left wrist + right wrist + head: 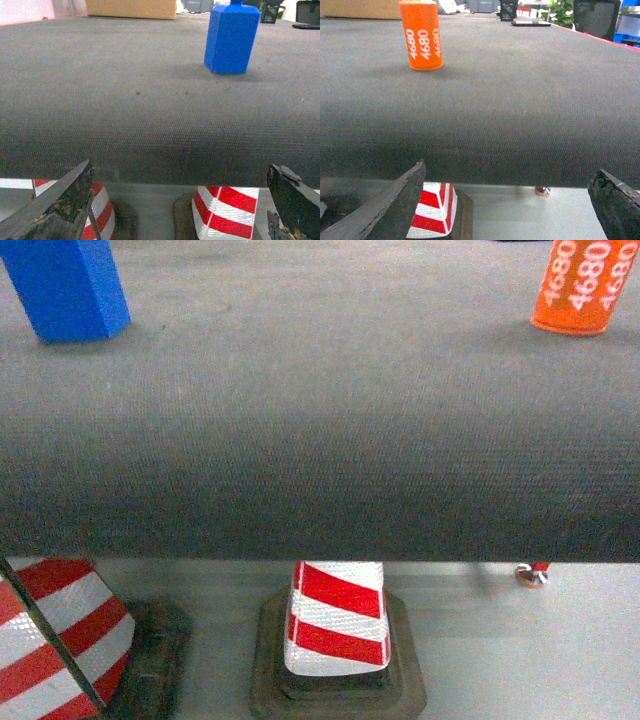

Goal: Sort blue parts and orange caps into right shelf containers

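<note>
So both pincers hang back at the near edge of the dark grey fabric-covered table [320, 440], jaws spread wide, nothing between them. The left gripper [175, 200] shows only its two worn black fingers [55, 205] at the bottom of the left wrist view; the upright blue block-shaped plastic part [231, 37] stands well ahead of it and off to its right, long axis vertical. The right gripper [505, 200] has the upright orange cylindrical cap printed 4680 [421, 36] well ahead and off to its left, also vertical. In the head view the blue part [68, 285] sits far left and the orange cap [585, 285] far right, so each arm is nearer its own piece. Blue shelf containers in view at the top right of the right wrist view. Below the pincers, red-and-white striped traffic cones [337, 615] stand on the floor.
</note>
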